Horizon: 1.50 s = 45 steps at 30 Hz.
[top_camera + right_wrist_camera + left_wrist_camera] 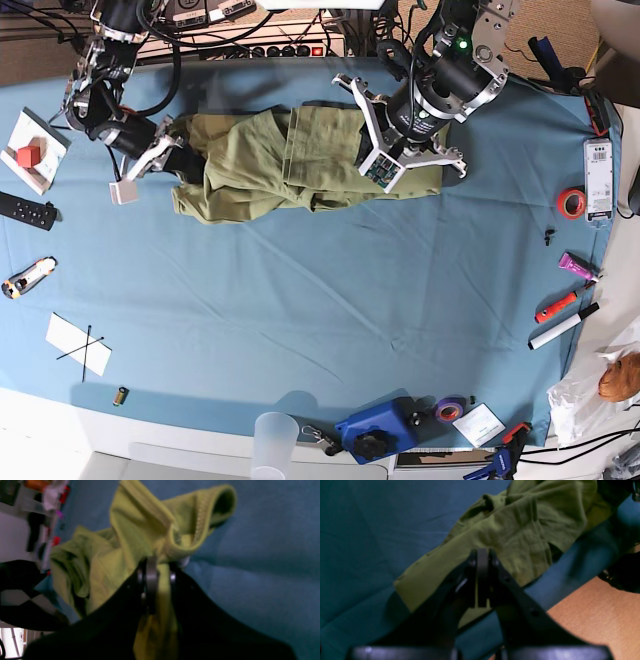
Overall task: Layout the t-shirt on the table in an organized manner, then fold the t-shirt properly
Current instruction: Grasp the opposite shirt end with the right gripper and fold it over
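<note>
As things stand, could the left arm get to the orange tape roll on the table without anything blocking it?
Probably: the left gripper is shut but clear of the t-shirt. The table between it and the orange tape roll looks bare, though reach is uncertain.

We can't see the left gripper (482,577) tips in base view, arm body covers them. Left wrist view is soft; t-shirt (510,535) runs past the top edge beyond the jaws. Right gripper (158,572): cloth between the jaws hides the pads, pic smeared. Clutter left of those jaws is too blurred to ID. Table (300,330) front edge is cut off.
</note>
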Available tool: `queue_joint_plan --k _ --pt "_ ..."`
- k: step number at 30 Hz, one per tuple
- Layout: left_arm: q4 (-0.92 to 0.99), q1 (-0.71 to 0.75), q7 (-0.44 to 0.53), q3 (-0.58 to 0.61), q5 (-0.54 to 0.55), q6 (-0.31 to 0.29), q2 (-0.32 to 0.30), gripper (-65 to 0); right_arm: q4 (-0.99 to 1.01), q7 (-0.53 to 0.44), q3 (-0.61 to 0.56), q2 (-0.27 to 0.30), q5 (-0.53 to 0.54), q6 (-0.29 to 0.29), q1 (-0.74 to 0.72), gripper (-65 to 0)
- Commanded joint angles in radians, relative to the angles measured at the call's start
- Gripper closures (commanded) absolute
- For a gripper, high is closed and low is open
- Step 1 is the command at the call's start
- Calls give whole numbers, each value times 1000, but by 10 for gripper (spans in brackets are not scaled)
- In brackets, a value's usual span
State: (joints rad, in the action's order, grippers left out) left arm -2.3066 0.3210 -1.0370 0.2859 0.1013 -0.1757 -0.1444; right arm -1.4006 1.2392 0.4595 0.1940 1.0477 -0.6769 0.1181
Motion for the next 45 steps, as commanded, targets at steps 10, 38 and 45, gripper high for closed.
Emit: queue_joint_plan --k 10,38,45 --pt "-19 -2 12 -1 7 0 3 0 1 -76 245 124 -362 79 -195 0" --pt "-19 -2 5 -1 -364 143 3 0 -524 142 230 77 -160 79 -139 0" --pt "-19 -2 4 -1 -364 220 3 0 -589 98 5 11 -154 67 -74 0"
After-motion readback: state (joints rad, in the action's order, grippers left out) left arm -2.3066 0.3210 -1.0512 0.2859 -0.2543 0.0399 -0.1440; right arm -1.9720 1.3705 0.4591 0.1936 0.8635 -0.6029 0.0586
